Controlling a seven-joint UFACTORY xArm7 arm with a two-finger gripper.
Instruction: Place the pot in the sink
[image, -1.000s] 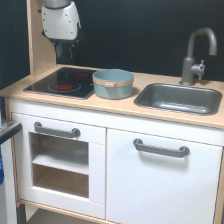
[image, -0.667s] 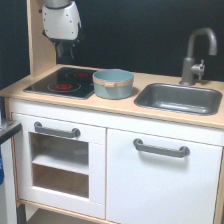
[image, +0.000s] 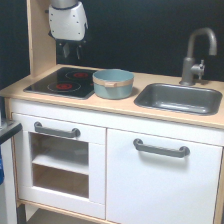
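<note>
half the tool (image: 70, 50) blurred

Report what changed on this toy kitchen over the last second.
The claw edged slightly toward the exterior view's right above the stovetop; it has taken hold of nothing. The pot sits where it was on the counter, beside the sink, which holds nothing.

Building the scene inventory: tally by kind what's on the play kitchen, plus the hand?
Pots: 1, the pot
Sinks: 1, the sink
Faucets: 1, the faucet
Stovetops: 1, the stovetop
Door handles: 2, handle and handle
Hands: 1, the hand
Total: 7
</note>
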